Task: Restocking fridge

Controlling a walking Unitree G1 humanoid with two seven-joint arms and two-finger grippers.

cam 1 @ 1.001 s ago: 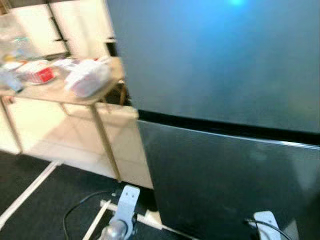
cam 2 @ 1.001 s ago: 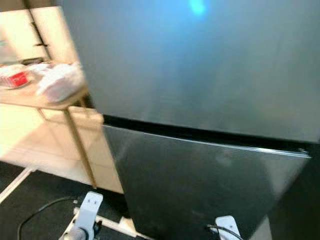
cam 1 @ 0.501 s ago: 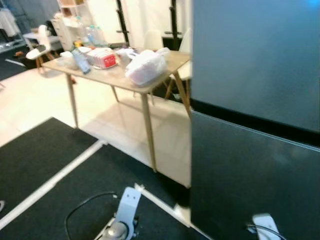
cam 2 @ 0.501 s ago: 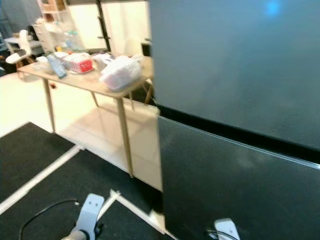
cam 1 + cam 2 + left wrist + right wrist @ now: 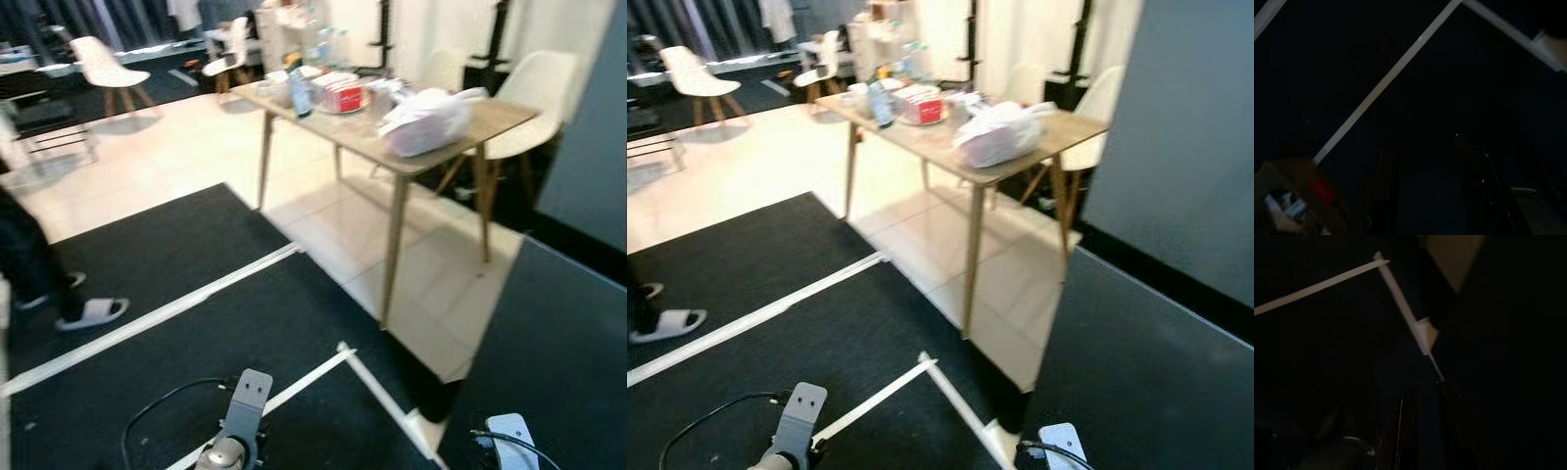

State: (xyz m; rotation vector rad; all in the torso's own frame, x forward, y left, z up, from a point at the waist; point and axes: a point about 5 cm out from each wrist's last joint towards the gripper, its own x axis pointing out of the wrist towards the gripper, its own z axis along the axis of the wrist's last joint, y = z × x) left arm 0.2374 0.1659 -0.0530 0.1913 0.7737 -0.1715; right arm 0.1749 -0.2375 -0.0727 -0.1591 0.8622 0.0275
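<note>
At right edge of head views: dark grey fridge (image 5: pixel 1176 176), doors shut, upper door over lower with black seam between; base standing on black mat (image 5: pixel 196 323).

Beyond mat, on pale tile floor (image 5: pixel 157 166): wooden table (image 5: pixel 950 147) with slender legs, just beside fridge's left side. On tabletop: white plastic bag (image 5: pixel 997 135) near the corner closest to fridge; red-and-white box (image 5: pixel 921 103) further back; upright blue-labelled item (image 5: pixel 882 103) and other small items, too blurred to identify. White chair (image 5: pixel 524 88) behind table, near fridge. Two more white chairs (image 5: pixel 103 69) well apart at far left of room.

White tape lines (image 5: pixel 167 313) crossing black mat, meeting at a corner in front of fridge.

At left border: dark trouser leg and white slipper (image 5: pixel 93 311) of a person standing on mat.

Left arm (image 5: pixel 235 431) hanging low over mat, black cable looping beside it. Left gripper (image 5: pixel 1427 147) in wrist view very dark; fingers (image 5: pixel 1388 161) spread apart, holding nothing, tape line on mat beyond.

Right arm (image 5: pixel 509 441) hanging low against fridge's lower door. Right gripper (image 5: pixel 1425 391) dim; fingers (image 5: pixel 1405 416) parted by a narrow gap, nothing between, tape corner beyond.
</note>
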